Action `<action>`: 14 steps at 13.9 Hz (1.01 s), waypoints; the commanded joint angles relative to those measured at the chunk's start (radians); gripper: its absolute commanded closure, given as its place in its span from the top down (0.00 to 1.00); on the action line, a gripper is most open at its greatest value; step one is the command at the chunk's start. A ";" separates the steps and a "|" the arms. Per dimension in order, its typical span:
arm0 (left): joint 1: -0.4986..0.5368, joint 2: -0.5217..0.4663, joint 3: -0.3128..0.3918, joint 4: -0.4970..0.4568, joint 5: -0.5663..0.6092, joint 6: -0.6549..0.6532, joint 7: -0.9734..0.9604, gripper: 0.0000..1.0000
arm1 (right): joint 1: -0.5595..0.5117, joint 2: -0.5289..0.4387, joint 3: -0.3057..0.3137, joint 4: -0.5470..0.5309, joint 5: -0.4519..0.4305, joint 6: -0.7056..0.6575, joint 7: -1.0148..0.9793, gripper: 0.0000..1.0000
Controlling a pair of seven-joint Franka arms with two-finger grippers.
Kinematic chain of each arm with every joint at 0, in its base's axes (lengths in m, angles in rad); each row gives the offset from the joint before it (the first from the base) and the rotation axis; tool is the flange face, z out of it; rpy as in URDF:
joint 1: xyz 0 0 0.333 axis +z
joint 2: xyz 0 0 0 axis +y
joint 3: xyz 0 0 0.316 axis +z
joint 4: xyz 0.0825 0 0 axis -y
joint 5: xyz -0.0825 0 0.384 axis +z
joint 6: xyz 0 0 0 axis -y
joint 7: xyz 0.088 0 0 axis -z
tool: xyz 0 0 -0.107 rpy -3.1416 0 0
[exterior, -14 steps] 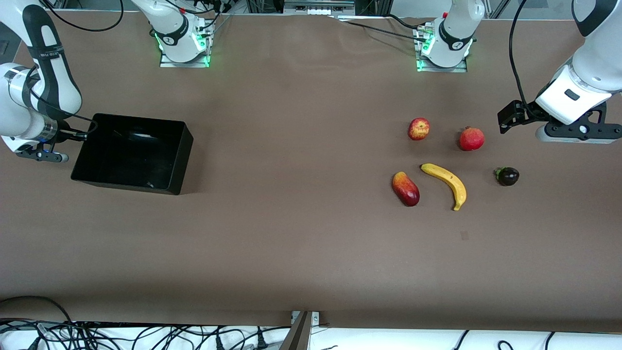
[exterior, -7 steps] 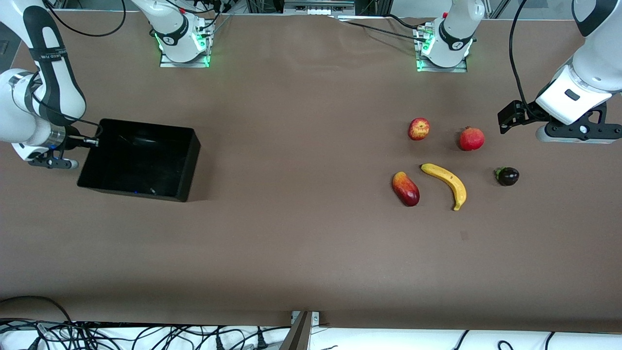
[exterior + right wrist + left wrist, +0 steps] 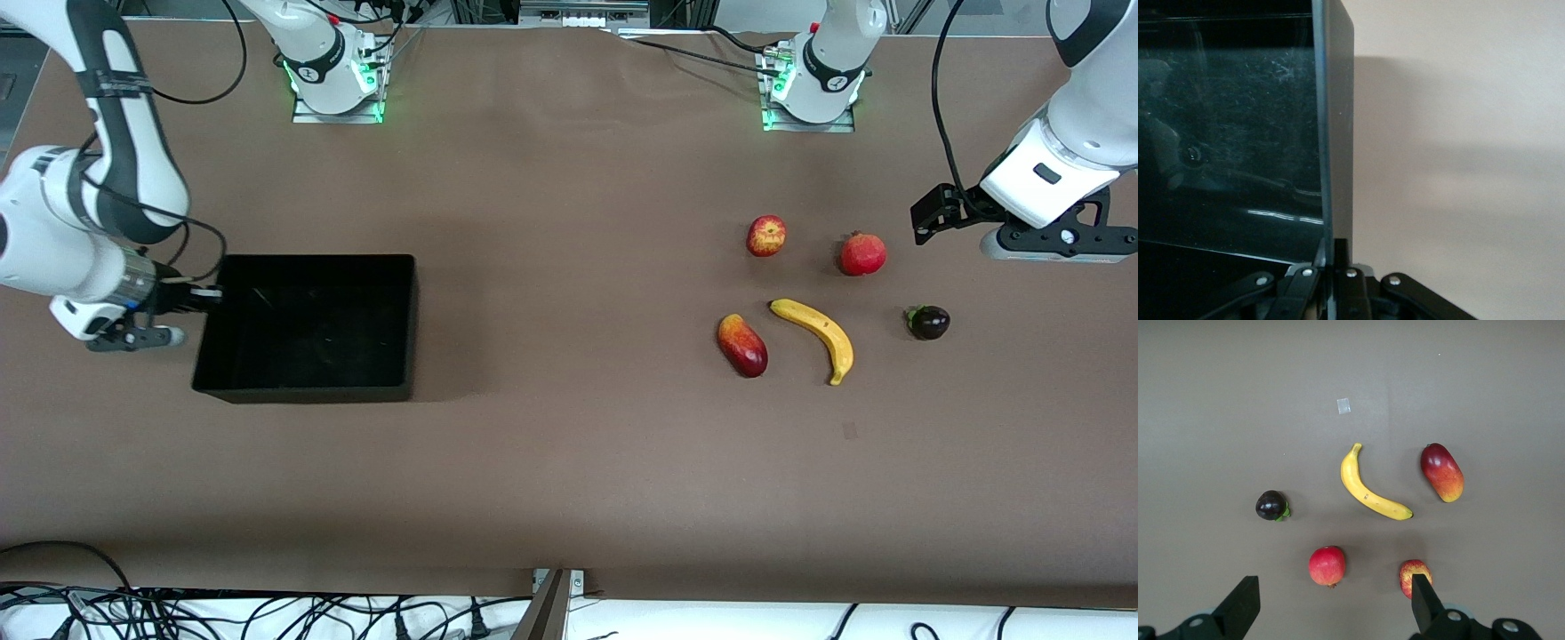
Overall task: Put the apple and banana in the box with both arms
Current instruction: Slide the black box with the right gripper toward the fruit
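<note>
You have bare table [image 3: 569,293] between the box [image 3: 307,329] and the fruit. Around the banana [image 3: 816,334], the mango [image 3: 742,345] lies just beside it, with the apple [image 3: 765,236] and pomegranate [image 3: 862,254] near

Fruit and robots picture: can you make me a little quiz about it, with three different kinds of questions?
1. True or false: the banana already lies in the box.
2. Which gripper pinches the box wall? A) left gripper B) right gripper
3. Fill in: the fruit beside the apple, toward the left arm's end, is the ___.

Key:
1. False, it lies on the table.
2. B; the left gripper hangs open over the table.
3. pomegranate.
</note>
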 commanded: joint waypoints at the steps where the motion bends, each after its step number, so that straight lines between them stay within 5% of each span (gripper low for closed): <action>1: -0.002 0.009 -0.002 0.025 0.000 -0.016 -0.001 1.00 | 0.089 0.067 0.003 0.112 0.064 -0.056 0.079 0.00; 10: -0.001 0.009 -0.002 0.025 0.000 -0.020 -0.012 1.00 | 0.510 0.268 0.003 0.304 0.225 -0.044 0.570 0.00; 14: 0.006 0.009 -0.001 0.025 -0.001 -0.020 -0.012 1.00 | 0.619 0.318 0.003 0.356 0.271 0.000 0.689 0.00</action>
